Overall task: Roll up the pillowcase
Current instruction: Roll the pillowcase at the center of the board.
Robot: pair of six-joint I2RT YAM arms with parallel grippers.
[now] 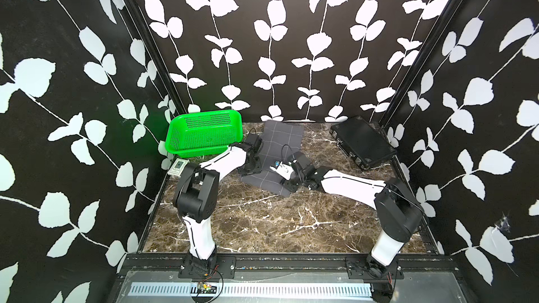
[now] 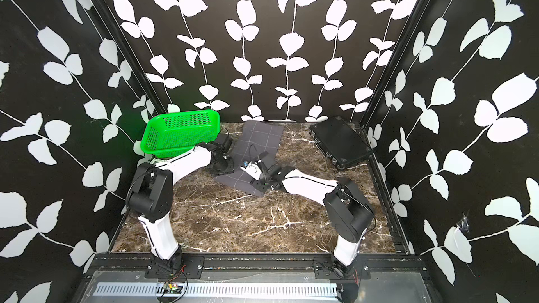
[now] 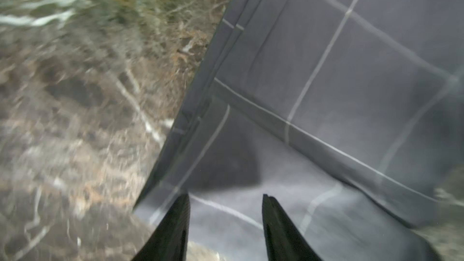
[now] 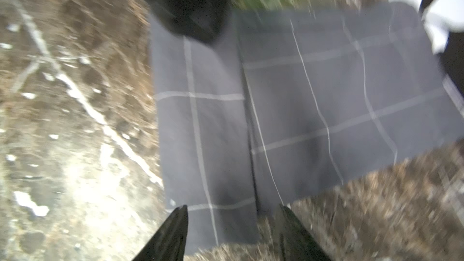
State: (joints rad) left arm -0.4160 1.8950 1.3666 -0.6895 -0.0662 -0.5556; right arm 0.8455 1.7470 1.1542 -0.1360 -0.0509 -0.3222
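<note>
Lying flat in the middle of both top views, the pillowcase [image 1: 274, 138] is showing as a long folded strip on the table [image 1: 262, 222], with no roll started yet, so I'm judging nearly all the work is waiting. The left gripper [image 3: 226, 197] and right gripper [image 4: 233, 208] are hovering at its lower end, jaws parted and gripping nothing.

On the table [image 1: 262, 222] the pillowcase [image 1: 280, 138] lies flat in the middle toward the back wall, the basket [image 1: 207, 120] just to its left in the back corner, a card [image 1: 178, 167] before that basket, and the case [image 1: 361, 141] apart at the back right.
</note>
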